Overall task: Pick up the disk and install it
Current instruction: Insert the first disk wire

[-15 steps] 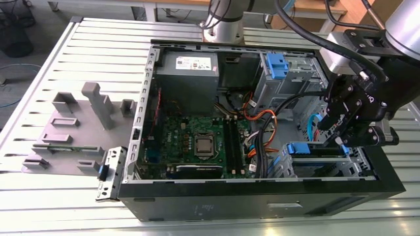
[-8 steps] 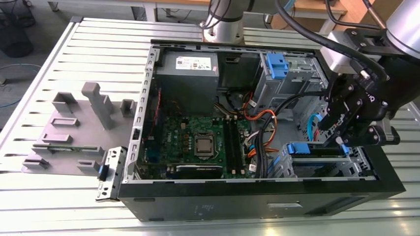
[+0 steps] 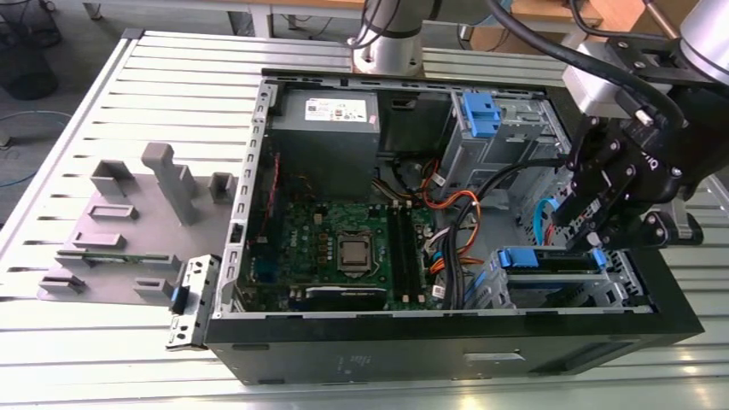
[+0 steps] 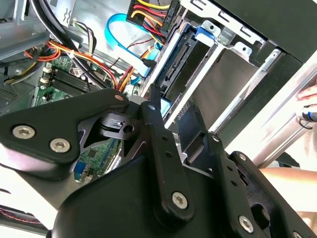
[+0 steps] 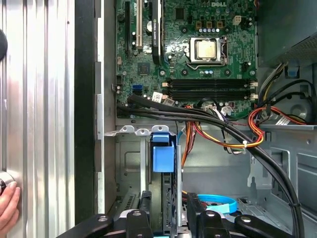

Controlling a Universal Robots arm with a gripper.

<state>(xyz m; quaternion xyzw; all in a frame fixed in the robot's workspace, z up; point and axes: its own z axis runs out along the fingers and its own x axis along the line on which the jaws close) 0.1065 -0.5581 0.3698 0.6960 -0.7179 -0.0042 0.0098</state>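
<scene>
- Slatted metal worktop; open computer case laid on it.
- Item: disk, judged dense, rigid, shock-sensitive; best taken by flat faces.
- Tool: pincer, part open just above disk.

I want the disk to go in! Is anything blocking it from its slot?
Nothing visible does. The disk already sits in the drive cage slot, right at the gripper. The black cables pass beside the cage, not across it.
</scene>
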